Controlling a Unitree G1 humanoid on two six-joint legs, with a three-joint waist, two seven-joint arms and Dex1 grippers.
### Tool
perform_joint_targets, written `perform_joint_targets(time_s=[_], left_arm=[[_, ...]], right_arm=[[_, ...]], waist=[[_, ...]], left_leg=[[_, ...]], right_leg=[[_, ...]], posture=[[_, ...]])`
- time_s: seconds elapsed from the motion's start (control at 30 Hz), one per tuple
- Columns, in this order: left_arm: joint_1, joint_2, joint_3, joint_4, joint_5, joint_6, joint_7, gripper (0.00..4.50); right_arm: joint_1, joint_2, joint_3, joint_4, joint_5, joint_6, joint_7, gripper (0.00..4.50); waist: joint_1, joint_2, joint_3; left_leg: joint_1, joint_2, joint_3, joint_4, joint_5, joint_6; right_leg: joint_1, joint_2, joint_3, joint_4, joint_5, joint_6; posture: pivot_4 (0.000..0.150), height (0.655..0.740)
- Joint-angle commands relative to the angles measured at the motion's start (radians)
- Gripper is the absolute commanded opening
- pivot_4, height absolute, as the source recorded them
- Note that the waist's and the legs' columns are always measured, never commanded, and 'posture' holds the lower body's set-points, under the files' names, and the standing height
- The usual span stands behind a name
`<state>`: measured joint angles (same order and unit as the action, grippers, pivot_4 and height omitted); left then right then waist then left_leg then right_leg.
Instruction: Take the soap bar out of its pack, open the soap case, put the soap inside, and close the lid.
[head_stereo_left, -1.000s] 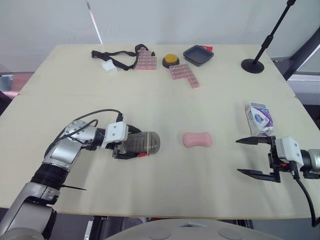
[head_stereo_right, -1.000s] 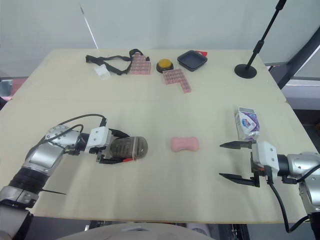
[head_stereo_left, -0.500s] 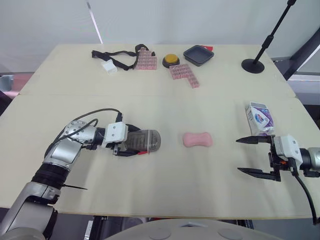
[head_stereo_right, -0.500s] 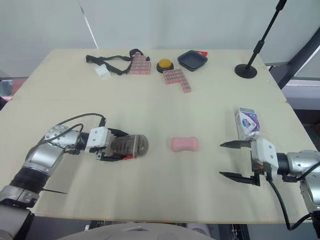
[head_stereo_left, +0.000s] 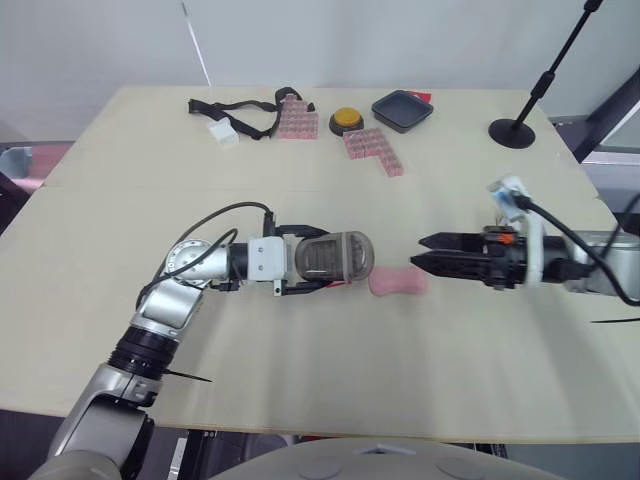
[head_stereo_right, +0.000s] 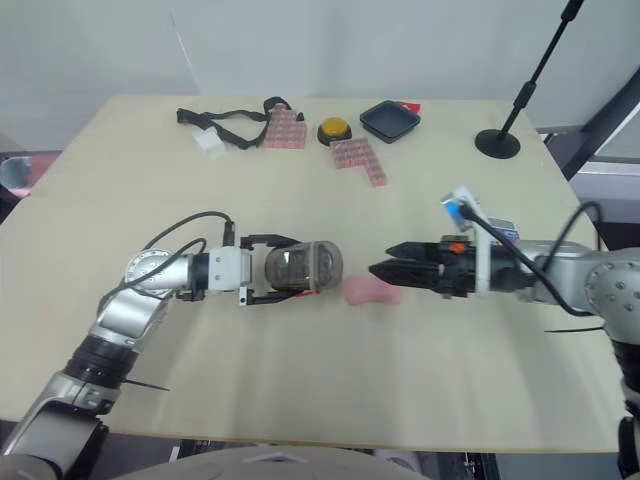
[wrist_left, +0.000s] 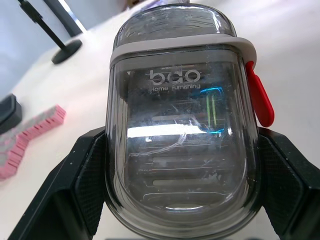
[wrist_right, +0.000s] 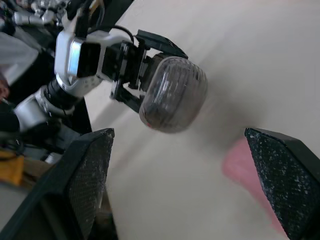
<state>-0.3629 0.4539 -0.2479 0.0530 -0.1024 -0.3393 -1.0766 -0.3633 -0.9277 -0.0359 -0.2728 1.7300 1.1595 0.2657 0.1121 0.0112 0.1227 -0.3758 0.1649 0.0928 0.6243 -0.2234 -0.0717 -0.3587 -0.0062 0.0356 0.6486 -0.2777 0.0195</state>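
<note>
Stereo pair down over the table (head_stereo_left: 300, 350); both wrist cameras on the soap case (wrist_left: 180, 125), left apparently nearer.

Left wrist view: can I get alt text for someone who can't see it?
A translucent grey soap case, lid closed and red tab on one side, is clamped in the left hand, with the pale table behind. Pink blocks and a black stand base lie beyond.

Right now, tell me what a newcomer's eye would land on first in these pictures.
The smoky clear soap case stands out at mid-table, held sideways just above the table with the lid shut, clamped in the left gripper. Just past its rounded end lies the bare pink soap bar. The open right gripper points its fingers toward the bar from the robot's right.
</note>
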Motion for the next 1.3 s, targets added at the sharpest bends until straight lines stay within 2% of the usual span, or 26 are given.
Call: perform_joint_targets(time_s=[0.03, 0.53, 1.07, 1.1, 1.13, 1.3], left_arm=[[-0.025, -0.015, -0.005, -0.031, 0.023, -0.044, 0.041, 3.48], [-0.039, -0.052, -0.029, -0.024, 0.017, -0.060, 0.069, 3.48], [-0.029, -0.044, -0.034, -0.034, 0.026, -0.045, 0.098, 3.48], [-0.029, -0.044, -0.034, -0.037, 0.024, -0.042, 0.098, 3.48], [-0.029, -0.043, -0.035, -0.038, 0.022, -0.040, 0.098, 3.48], [-0.028, -0.030, -0.028, -0.043, 0.009, -0.036, 0.090, 3.48]], right_arm=[[-0.041, 0.003, 0.045, 0.004, 0.227, -0.059, -0.210, 4.50], [-0.080, 0.125, 0.096, 0.007, 0.242, -0.059, -0.355, 4.50], [-0.079, 0.124, 0.087, 0.028, 0.242, -0.030, -0.334, 4.50], [-0.079, 0.126, 0.086, 0.028, 0.242, -0.032, -0.335, 3.93], [-0.079, 0.127, 0.086, 0.028, 0.242, -0.033, -0.335, 3.74], [-0.080, 0.134, 0.088, 0.040, 0.242, -0.043, -0.354, 2.06]], waist=[[0.009, 0.000, 0.000], [0.014, 0.000, 0.000], [0.015, 0.000, 0.001], [0.015, 0.000, 0.001], [0.015, 0.000, 0.001], [0.014, -0.001, 0.001]], left_leg=[[0.000, 0.000, 0.000, 0.000, 0.000, 0.000], [-0.002, 0.000, 0.000, 0.000, -0.001, -0.003], [-0.003, 0.000, 0.000, 0.000, -0.001, -0.003], [-0.003, 0.000, 0.000, 0.000, -0.001, -0.003], [-0.003, 0.000, 0.000, 0.000, -0.001, -0.003], [-0.003, 0.000, 0.000, 0.000, -0.001, -0.004]], right_leg=[[0.000, 0.000, 0.000, 0.000, 0.000, 0.000], [0.000, 0.000, -0.002, -0.001, 0.000, 0.001], [0.000, 0.000, -0.003, -0.001, 0.000, 0.001], [0.000, 0.000, -0.003, 0.000, 0.000, 0.001], [0.000, 0.000, -0.003, 0.000, 0.000, 0.001], [-0.001, 0.000, -0.003, -0.001, 0.000, 0.001]], posture=[[0.150, 0.7400], [0.150, 0.7400], [0.150, 0.7400], [0.150, 0.7400], [0.150, 0.7400], [0.150, 0.7400]])
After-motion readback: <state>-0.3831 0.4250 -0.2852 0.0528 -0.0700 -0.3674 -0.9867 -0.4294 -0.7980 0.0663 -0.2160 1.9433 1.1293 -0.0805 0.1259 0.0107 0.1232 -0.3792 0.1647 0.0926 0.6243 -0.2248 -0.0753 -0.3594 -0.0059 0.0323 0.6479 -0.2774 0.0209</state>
